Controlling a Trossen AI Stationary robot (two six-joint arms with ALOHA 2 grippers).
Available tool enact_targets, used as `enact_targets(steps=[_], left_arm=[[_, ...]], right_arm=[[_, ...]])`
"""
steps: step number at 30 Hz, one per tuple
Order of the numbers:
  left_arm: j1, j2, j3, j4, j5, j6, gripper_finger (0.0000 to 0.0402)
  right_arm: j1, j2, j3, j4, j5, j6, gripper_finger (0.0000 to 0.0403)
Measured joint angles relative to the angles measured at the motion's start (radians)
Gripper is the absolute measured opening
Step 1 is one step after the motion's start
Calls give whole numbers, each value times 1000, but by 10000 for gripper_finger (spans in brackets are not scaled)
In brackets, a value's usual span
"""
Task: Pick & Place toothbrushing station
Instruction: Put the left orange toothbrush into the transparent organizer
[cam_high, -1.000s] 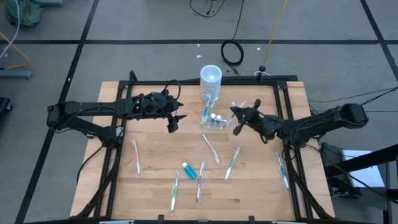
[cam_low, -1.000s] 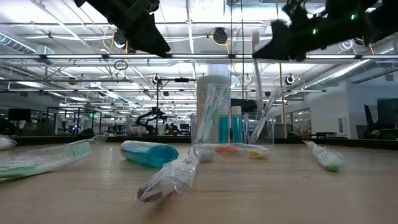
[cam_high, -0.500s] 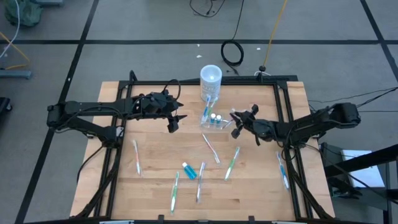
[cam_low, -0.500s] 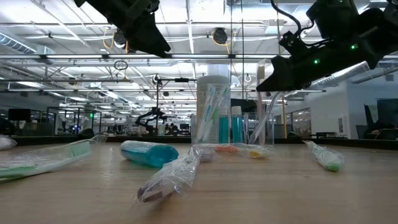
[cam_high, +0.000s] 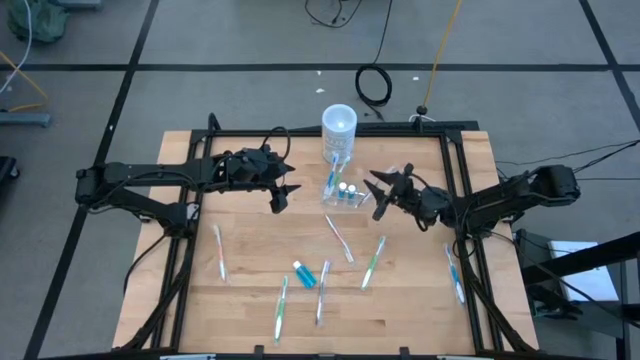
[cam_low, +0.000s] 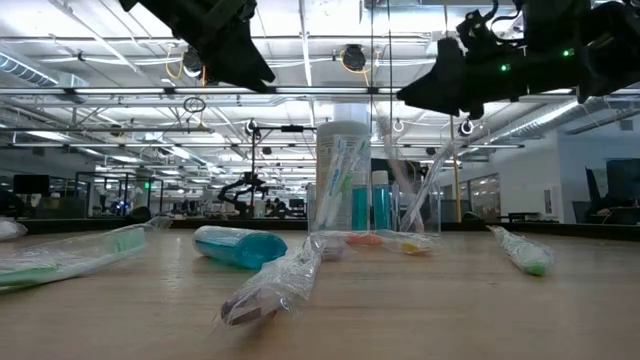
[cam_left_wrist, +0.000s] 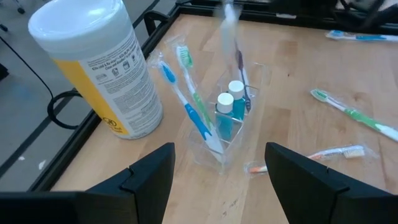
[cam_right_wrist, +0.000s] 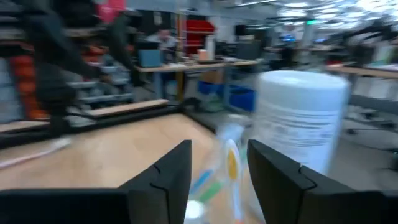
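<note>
The clear container (cam_high: 346, 199) stands at the table's far middle. It holds toothbrushes (cam_left_wrist: 186, 93) and blue white-capped tubes (cam_left_wrist: 227, 112). My right gripper (cam_high: 376, 195) is open just to the container's right, above its rim. A wrapped toothbrush (cam_right_wrist: 230, 163), blurred, shows in the gap between its fingers and reaches down into the container (cam_low: 398, 185). My left gripper (cam_high: 284, 188) hangs open to the container's left, clear of it.
A tall white cylinder (cam_high: 339, 125) stands just behind the container. Wrapped toothbrushes lie loose on the near half of the table (cam_high: 220, 252), (cam_high: 373, 262), (cam_high: 455, 272). A blue tube (cam_high: 304, 274) lies among them. A black frame (cam_high: 300, 133) edges the table.
My right gripper has sunk a little toward the container, tipped, opened and let go of the wrapped toothbrush it held upright. The toothbrush has dropped lower into the container and leans there.
</note>
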Motion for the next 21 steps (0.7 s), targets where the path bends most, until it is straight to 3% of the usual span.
enact_targets(steps=[6, 10, 14, 21], left_arm=[[-3, 0, 0, -2, 2, -79, 255], [-3, 0, 0, -58, 79, -107, 255], [-4, 0, 0, -184, 156, -130, 255], [-66, 0, 0, -464, 115, -354, 255]], right_arm=[[0, 0, 0, -55, -42, 36, 143], [0, 0, 0, -94, -45, 108, 140], [0, 0, 0, -135, -45, 184, 142], [0, 0, 0, -140, -45, 180, 140]])
